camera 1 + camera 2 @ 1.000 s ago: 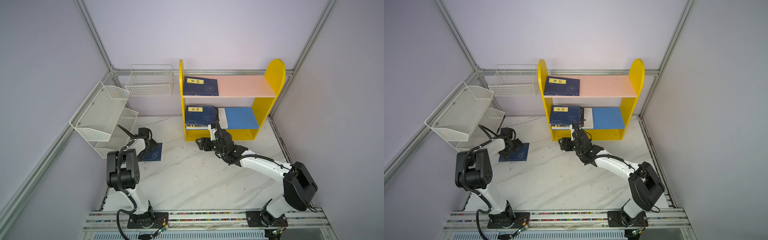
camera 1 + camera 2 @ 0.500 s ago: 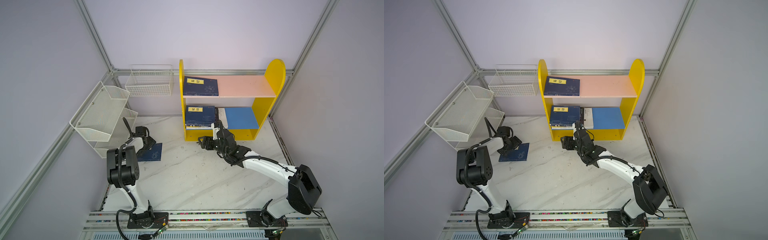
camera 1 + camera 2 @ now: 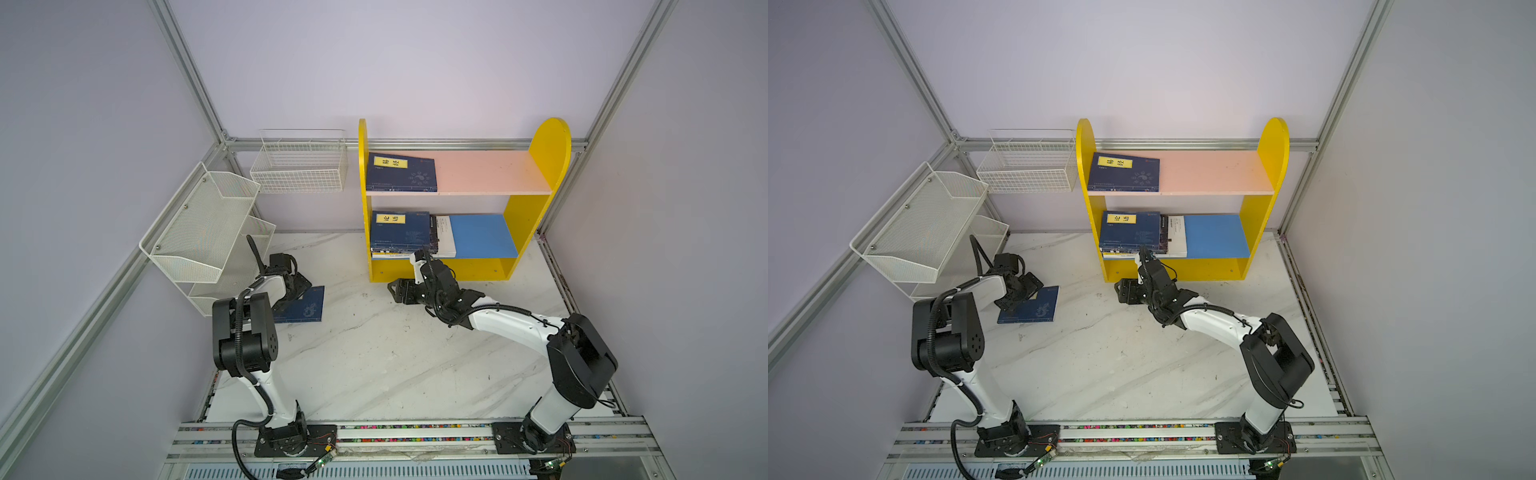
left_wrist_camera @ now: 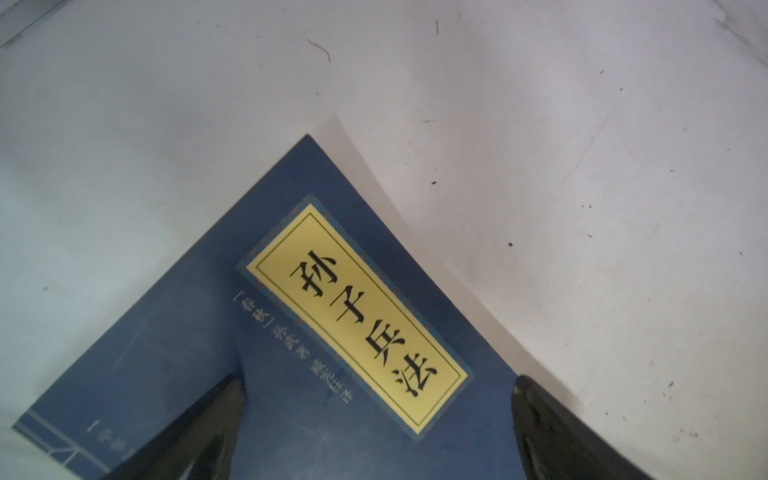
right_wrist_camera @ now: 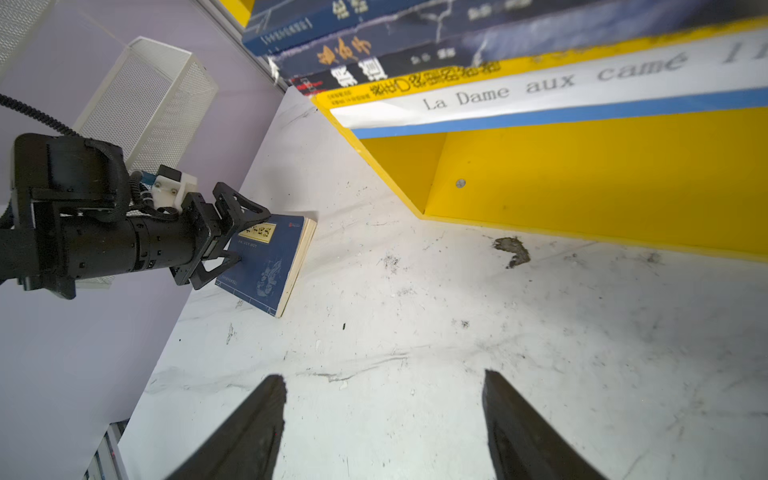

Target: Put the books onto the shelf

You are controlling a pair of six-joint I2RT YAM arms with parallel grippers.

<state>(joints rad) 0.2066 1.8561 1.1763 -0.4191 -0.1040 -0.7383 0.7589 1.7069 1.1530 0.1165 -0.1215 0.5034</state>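
Lilac walls (image 3: 374, 62), white marble tabletop (image 3: 374, 365)

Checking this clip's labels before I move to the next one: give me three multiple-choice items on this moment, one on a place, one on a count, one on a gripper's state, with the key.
1. Where is the navy book that is off the shelf?
A in the wire basket; B on the table, under the left gripper; C on the blue board.
2. How many books lie on the pink upper board?
A none; B one; C three.
3. How is the right gripper?
A shut on a book; B shut, empty; C open, empty.

1 B: both top views show it flat on the marble below the spread jaws.
2 B: only one yellow-labelled book lies there, at the left end.
3 C: its wrist view shows parted fingers with bare table between.
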